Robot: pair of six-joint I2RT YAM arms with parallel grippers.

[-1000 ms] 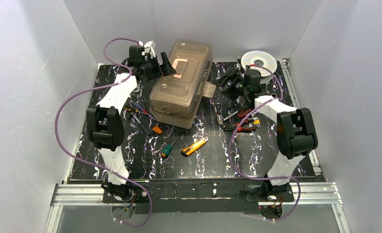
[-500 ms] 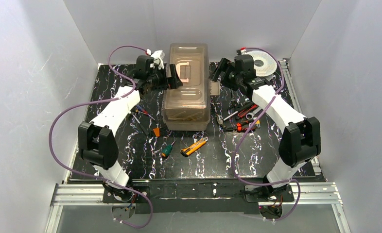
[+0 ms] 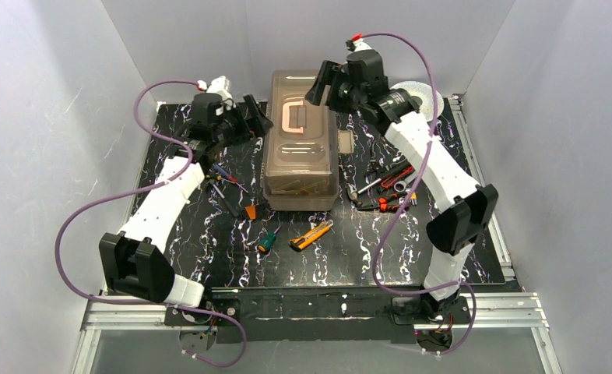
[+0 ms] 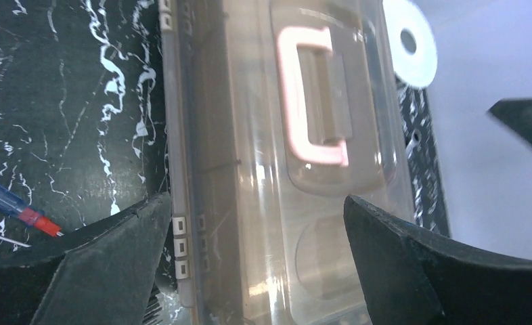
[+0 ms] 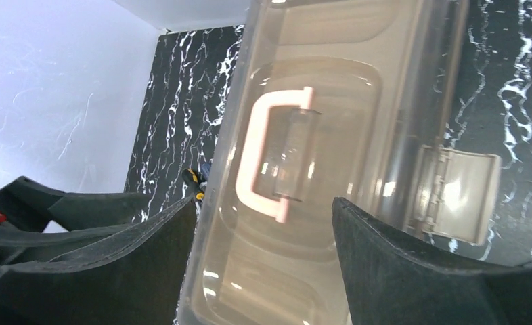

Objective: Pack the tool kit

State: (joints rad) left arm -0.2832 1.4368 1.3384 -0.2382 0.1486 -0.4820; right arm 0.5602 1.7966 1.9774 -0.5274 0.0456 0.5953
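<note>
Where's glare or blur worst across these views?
Top external: sharp, even light, faint sheen on the toolbox lid. Left wrist: reflections streak the lid, handle blown out, left claw fingers soft. Right wrist: right claw fingers soft, handle glowing too.

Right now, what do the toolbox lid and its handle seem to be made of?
The toolbox lid looks like glossy, translucent brown plastic: light glints on it and the inside shows dimly through. The handle seems to be smooth, opaque pale pink plastic, judging by its even colour and rounded corners.
</note>
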